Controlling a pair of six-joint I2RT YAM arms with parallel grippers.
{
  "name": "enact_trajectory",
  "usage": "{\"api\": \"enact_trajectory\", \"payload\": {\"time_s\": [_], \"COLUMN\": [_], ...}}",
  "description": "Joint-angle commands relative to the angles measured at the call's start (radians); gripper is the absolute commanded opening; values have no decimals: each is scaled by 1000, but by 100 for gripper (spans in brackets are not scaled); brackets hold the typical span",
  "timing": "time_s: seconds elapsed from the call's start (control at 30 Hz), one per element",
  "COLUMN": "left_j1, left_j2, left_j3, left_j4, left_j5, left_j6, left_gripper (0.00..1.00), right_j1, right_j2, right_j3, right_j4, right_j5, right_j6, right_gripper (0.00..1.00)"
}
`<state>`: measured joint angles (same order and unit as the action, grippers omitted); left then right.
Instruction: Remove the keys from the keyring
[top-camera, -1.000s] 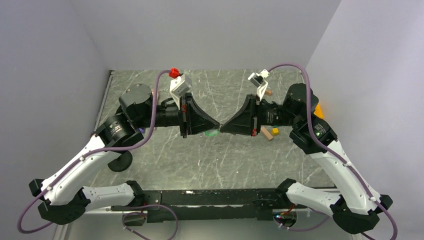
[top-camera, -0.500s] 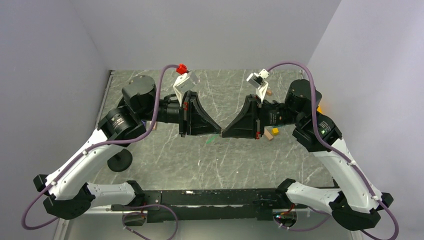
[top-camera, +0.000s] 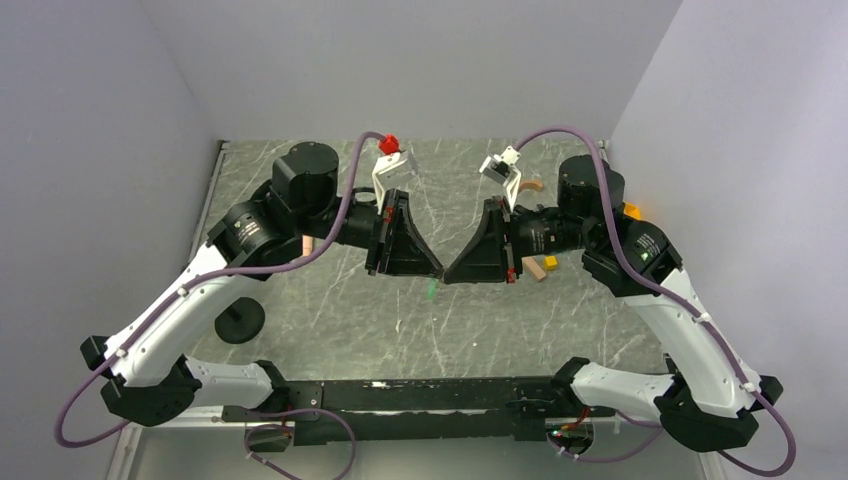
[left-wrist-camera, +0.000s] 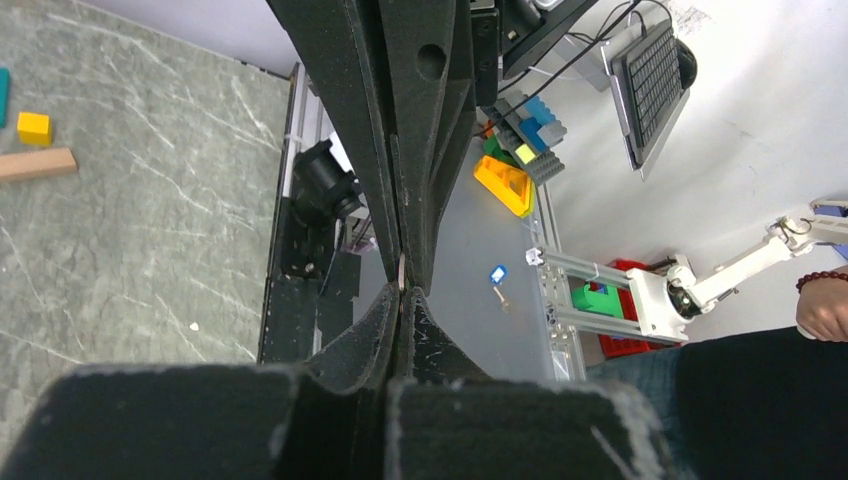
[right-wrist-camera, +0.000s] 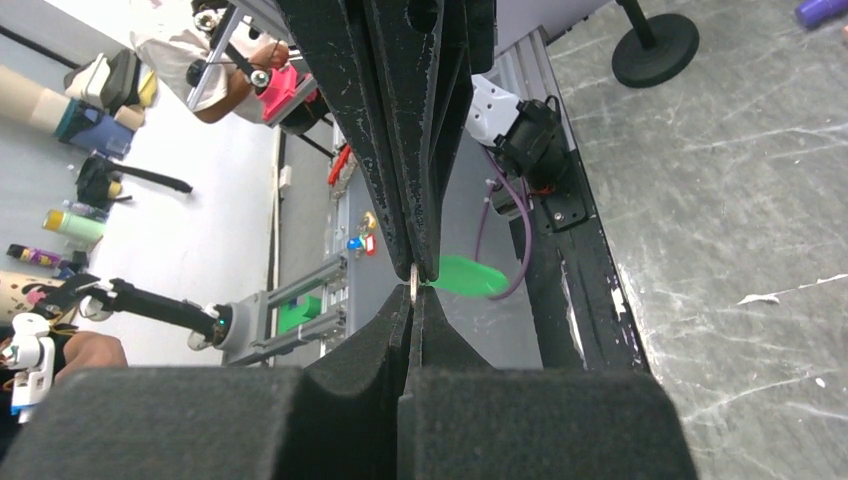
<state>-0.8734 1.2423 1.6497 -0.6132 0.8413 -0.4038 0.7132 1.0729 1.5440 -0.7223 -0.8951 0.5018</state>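
— Top external: we are stretching left arm (top-camera: 190, 300) and right arm (top-camera: 690, 320) inward over the table (top-camera: 340, 310).
— We are pinching left fingers (top-camera: 408, 248) and right fingers (top-camera: 482, 255) on the keyring (right-wrist-camera: 413, 268); keys (right-wrist-camera: 460, 277) hanging beside.

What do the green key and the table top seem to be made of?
The green key looks like plastic: smooth, evenly bright colour. The table top looks like grey stone or stone-look laminate, matt, with pale veins; I cannot tell which.
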Motion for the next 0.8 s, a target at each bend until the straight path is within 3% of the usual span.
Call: {"api": "enact_trajectory", "payload": {"time_s": [0.0,0.27,0.53,0.6,0.77], "left_j1": [-16,-15,-15,-16,-14], "left_j2": [25,17,-13,-21,-37], "left_j3": [0,-54,-104,-113,-130], "left_j4": [-70,-39,-40,-31,1], "left_j5": [32,79,-48,-80,-129], "left_j6": [37,27,5,-7,-44], "left_gripper": [0,0,0,0,0], "right_j1": [9,26,33,34,33], "right_j2": [13,40,57,55,40], "right_j3": [48,69,106,112,92], "right_j4": [78,46,-4,-11,15], "right_j5": [61,74,125,134,148], "right_j6": [-29,-49,-77,-83,-69], "right_gripper": [0,0,0,13,31]}}
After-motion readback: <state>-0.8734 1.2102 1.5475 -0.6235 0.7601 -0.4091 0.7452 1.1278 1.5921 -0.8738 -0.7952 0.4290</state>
